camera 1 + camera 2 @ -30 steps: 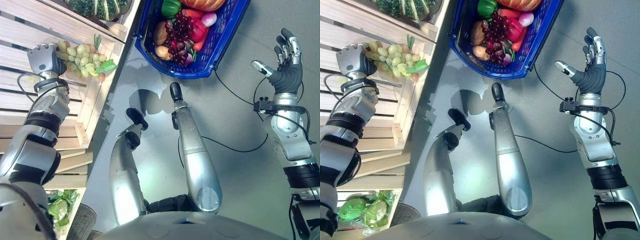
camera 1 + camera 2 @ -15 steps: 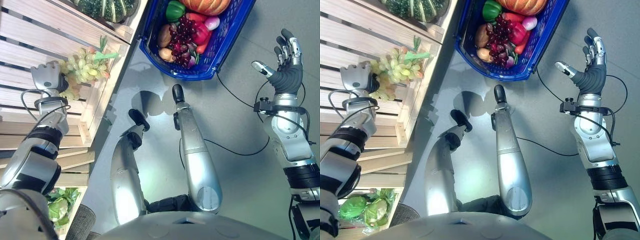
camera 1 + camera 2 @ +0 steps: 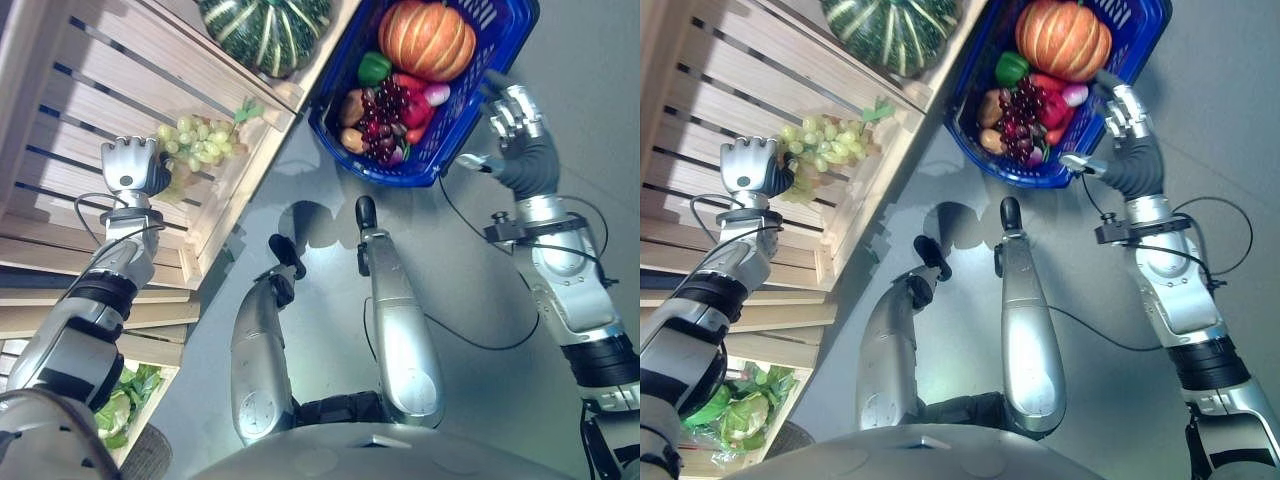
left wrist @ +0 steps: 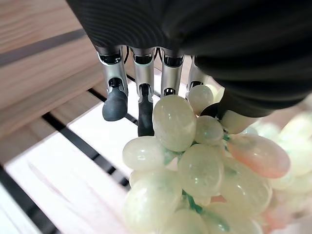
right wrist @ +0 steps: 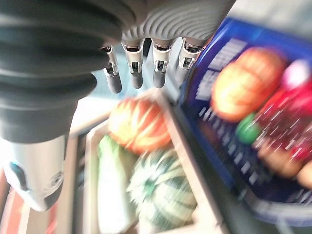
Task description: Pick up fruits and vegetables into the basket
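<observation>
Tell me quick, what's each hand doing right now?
Left hand: shut on the green grapes.
Right hand: open, holding nothing, by the blue basket.

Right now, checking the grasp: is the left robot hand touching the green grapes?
Touching. In the left wrist view the green grapes press against the left robot hand at its thumb and fingers.

Silver-grey arms with black bands; each hand, left hand [image 3: 128, 165] and right hand [image 3: 518, 140], wears a dark ribbed cover, silver fingers [image 4: 115, 87] dark-tipped.
</observation>
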Controlling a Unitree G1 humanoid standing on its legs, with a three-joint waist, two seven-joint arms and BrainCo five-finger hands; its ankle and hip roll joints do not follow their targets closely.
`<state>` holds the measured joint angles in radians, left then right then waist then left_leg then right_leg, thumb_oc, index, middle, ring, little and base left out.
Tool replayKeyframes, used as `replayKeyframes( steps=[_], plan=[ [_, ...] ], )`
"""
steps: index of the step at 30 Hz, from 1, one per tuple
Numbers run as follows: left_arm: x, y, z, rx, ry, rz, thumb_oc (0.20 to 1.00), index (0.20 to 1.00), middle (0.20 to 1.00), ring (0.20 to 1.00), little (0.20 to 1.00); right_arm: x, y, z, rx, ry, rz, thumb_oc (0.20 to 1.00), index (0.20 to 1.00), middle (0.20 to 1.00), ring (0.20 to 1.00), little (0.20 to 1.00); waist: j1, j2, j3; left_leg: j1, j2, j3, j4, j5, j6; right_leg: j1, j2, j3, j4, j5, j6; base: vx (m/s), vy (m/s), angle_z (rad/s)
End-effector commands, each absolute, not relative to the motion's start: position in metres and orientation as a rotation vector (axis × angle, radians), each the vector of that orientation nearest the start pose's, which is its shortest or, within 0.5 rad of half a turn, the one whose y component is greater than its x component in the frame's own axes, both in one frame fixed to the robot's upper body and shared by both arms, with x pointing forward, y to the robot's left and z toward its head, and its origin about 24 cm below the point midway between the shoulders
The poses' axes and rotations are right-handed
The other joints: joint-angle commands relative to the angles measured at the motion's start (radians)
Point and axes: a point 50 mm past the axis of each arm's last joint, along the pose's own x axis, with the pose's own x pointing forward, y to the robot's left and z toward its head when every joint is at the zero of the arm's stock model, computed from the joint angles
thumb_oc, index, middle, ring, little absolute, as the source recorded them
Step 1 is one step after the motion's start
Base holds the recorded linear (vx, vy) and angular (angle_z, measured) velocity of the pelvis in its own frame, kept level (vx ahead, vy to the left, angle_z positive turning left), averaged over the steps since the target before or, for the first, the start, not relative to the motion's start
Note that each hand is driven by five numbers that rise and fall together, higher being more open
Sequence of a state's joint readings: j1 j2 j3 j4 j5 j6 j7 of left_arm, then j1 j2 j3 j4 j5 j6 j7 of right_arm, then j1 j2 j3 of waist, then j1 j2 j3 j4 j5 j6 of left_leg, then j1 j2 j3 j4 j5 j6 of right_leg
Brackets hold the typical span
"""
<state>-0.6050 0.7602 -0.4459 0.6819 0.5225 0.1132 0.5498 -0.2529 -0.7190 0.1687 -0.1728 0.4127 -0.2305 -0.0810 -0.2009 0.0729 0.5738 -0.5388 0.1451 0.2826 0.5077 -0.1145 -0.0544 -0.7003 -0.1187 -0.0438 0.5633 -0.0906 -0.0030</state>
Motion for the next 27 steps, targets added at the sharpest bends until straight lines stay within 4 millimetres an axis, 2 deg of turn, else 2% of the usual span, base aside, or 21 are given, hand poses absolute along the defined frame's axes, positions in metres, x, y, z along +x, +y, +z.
replayKeyframes(
  steps=[1, 4, 5, 6, 8, 13, 16, 22, 23, 27],
  plan=[
    [0.334, 0.307, 0.136, 1.357, -0.107, 0.422, 0.200, 0.200, 0.200, 0.200, 0.200, 0.267, -0.178, 0.202, -0.180, -0.616, 0.335, 1.000, 1.000, 1.000, 1.000, 1.000, 0.012, -0.025, -0.054, 0.011, -0.013, -0.030, -0.036, 0.037, -0.026, 0.098, -0.026, -0.062, -0.049, -0.029, 0.064, 0.02, -0.001, 0.06],
    [0.336, 0.295, 0.150, 1.263, -0.154, 0.352, 0.200, 0.200, 0.200, 0.200, 0.200, 0.270, -0.163, 0.206, -0.084, -0.561, 0.445, 1.000, 1.000, 1.000, 1.000, 1.000, 0.027, -0.020, -0.055, 0.066, -0.022, -0.034, -0.060, 0.042, -0.022, 0.154, -0.029, -0.066, -0.065, -0.032, 0.063, 0.02, 0.008, 0.10],
    [0.337, 0.289, 0.157, 1.196, -0.182, 0.324, 0.200, 0.200, 0.200, 0.200, 0.200, 0.270, -0.153, 0.201, -0.031, -0.503, 0.524, 1.000, 1.000, 1.000, 1.000, 1.000, 0.034, -0.018, -0.069, 0.089, -0.028, -0.034, -0.077, 0.048, -0.020, 0.178, -0.030, -0.068, -0.080, -0.030, 0.062, -0.04, 0.000, 0.09],
    [0.336, 0.287, 0.162, 1.176, -0.200, 0.318, 0.200, 0.200, 0.200, 0.200, 0.200, 0.269, -0.150, 0.201, -0.022, -0.492, 0.543, 1.000, 1.000, 1.000, 1.000, 1.000, 0.036, -0.018, -0.070, 0.089, -0.028, -0.024, -0.087, 0.072, -0.009, 0.179, -0.032, -0.075, -0.093, -0.005, 0.053, -0.04, 0.000, 0.05],
    [0.336, 0.280, 0.171, 1.113, -0.234, 0.279, 0.200, 0.200, 0.200, 0.200, 0.200, 0.268, -0.139, 0.201, -0.011, -0.484, 0.589, 1.000, 1.000, 1.000, 1.000, 1.000, 0.046, -0.017, -0.086, 0.116, -0.035, -0.025, -0.104, 0.076, -0.006, 0.209, -0.034, -0.078, -0.109, -0.005, 0.051, 0.00, 0.003, 0.03],
    [0.333, 0.259, 0.181, 0.944, -0.272, 0.140, 0.200, 0.200, 0.200, 0.200, 0.200, 0.267, -0.121, 0.205, -0.009, -0.494, 0.634, 1.000, 1.000, 1.000, 1.000, 1.000, 0.070, -0.012, -0.127, 0.184, -0.050, -0.032, -0.139, 0.073, 0.001, 0.283, -0.038, -0.087, -0.142, -0.013, 0.048, 0.05, 0.007, 0.03],
    [0.331, 0.251, 0.183, 0.910, -0.280, 0.087, 0.200, 0.200, 0.200, 0.200, 0.200, 0.269, -0.116, 0.208, -0.028, -0.501, 0.627, 1.000, 1.000, 1.000, 1.000, 1.000, 0.081, -0.012, -0.142, 0.212, -0.057, -0.038, -0.150, 0.070, 0.003, 0.317, -0.041, -0.094, -0.157, -0.016, 0.047, 0.07, -0.004, 0.02],
    [0.326, 0.236, 0.192, 0.891, -0.295, -0.051, 0.200, 0.200, 0.200, 0.200, 0.200, 0.272, -0.110, 0.220, -0.129, -0.558, 0.596, 1.000, 1.000, 1.000, 1.000, 1.000, 0.106, -0.016, -0.185, 0.291, -0.067, -0.056, -0.194, 0.068, 0.002, 0.413, -0.041, -0.114, -0.211, -0.016, 0.049, 0.08, -0.034, 0.03],
    [0.325, 0.231, 0.196, 0.919, -0.307, -0.091, 0.200, 0.200, 0.200, 0.200, 0.200, 0.273, -0.109, 0.229, -0.248, -0.633, 0.538, 1.000, 1.000, 1.000, 1.000, 1.000, 0.115, -0.019, -0.196, 0.308, -0.068, -0.063, -0.199, 0.063, 0.001, 0.439, -0.042, -0.122, -0.225, -0.016, 0.050, 0.09, -0.060, 0.09],
    [0.322, 0.223, 0.210, 0.989, -0.326, -0.159, 0.200, 0.200, 0.200, 0.200, 0.200, 0.275, -0.111, 0.253, -0.485, -0.784, 0.374, 1.000, 1.000, 1.000, 1.000, 1.000, 0.130, -0.022, -0.217, 0.345, -0.069, -0.076, -0.211, 0.054, 0.001, 0.487, -0.044, -0.131, -0.255, -0.010, 0.055, 0.07, -0.028, 0.10]
  ],
)
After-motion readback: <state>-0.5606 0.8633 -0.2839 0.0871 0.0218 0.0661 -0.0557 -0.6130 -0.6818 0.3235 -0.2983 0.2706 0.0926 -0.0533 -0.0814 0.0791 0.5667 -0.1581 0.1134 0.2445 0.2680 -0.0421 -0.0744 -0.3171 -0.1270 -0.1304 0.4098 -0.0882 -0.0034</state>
